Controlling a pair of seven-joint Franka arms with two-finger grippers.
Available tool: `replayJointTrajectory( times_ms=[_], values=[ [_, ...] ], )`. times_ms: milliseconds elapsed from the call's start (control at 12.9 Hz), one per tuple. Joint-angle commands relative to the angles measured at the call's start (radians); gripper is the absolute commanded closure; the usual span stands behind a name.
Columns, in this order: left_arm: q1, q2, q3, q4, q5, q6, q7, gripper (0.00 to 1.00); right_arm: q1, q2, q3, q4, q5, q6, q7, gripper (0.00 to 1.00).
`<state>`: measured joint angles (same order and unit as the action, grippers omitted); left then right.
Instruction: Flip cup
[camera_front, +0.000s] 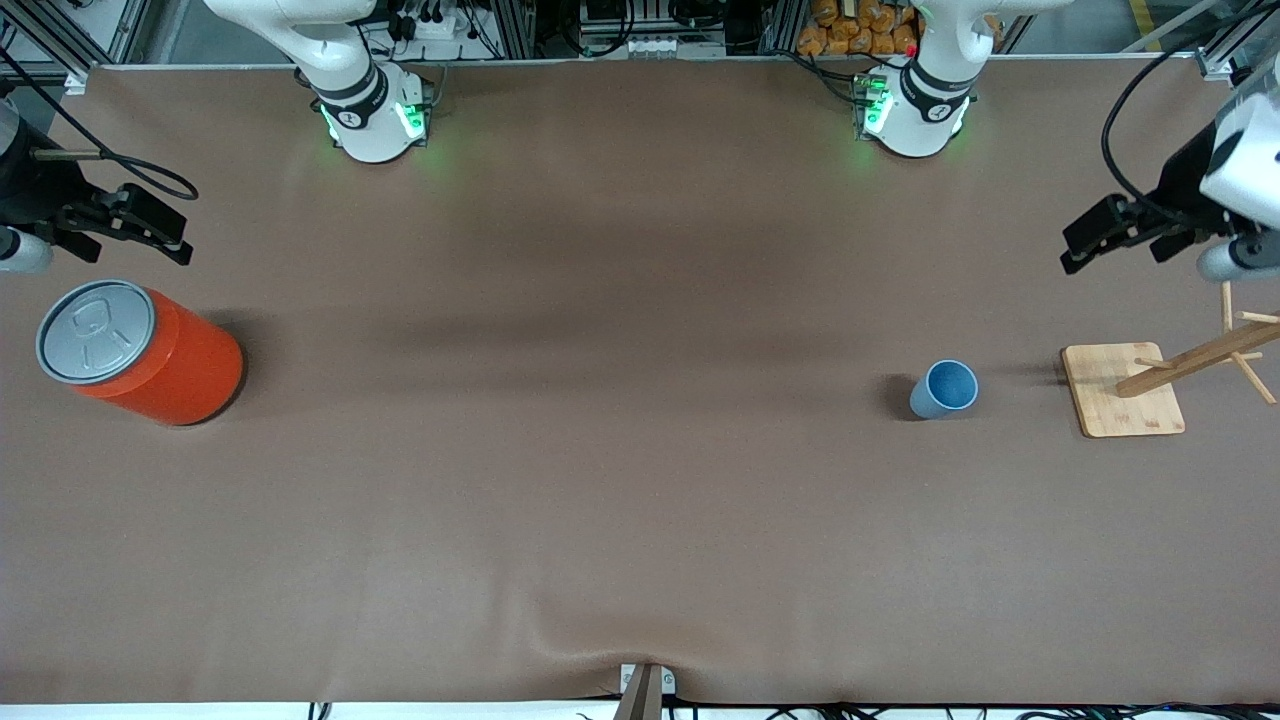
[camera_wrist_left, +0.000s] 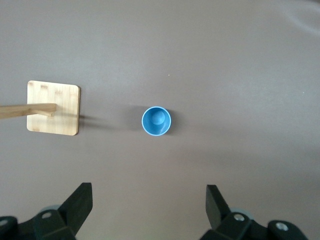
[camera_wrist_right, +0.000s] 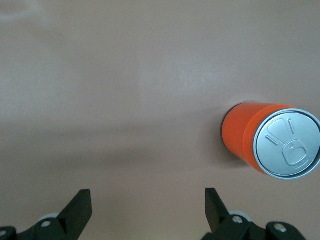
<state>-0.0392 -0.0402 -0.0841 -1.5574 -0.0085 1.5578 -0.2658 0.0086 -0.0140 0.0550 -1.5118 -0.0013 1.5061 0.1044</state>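
Cup (camera_front: 944, 389) upright, mouth up, beside wooden rack (camera_front: 1122, 389) | left end effector (camera_wrist_left: 149, 210) wide open, empty, above surface (camera_front: 600, 450) | right end effector (camera_wrist_right: 148, 210) wide open, empty, near orange can (camera_front: 140, 352)

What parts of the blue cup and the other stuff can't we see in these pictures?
- Cup: its underside, pressed against the table, in every view.
- Wooden rack: its pegs run off the front view's edge.
- Orange can: no label visible; its base is hidden.
- Left gripper and right gripper: arms cut off.
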Motion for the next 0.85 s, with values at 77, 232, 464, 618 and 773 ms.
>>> replayJointTrajectory(
  times_ms=[77, 232, 464, 618, 773],
  values=[
    [0.022, -0.116, 0.0, -0.151, 0.013, 0.045, 0.01, 0.0, -0.013, 0.012, 0.006, 0.025, 0.004, -0.017, -0.015, 0.0],
    [0.022, -0.116, 0.001, -0.141, 0.013, 0.036, 0.02, 0.0, -0.013, 0.012, 0.006, 0.025, 0.001, -0.017, -0.015, 0.0],
    [0.022, -0.067, 0.003, -0.034, 0.024, -0.033, 0.059, 0.0, -0.013, 0.012, 0.006, 0.025, 0.001, -0.017, -0.017, 0.0],
    [0.022, -0.061, 0.004, -0.012, 0.024, -0.056, 0.059, 0.0, -0.012, 0.012, 0.006, 0.025, 0.0, -0.017, -0.017, 0.0],
    [0.022, -0.06, 0.004, -0.012, 0.024, -0.062, 0.066, 0.0, -0.013, 0.012, 0.006, 0.025, 0.001, -0.017, -0.015, 0.0]
  ],
)
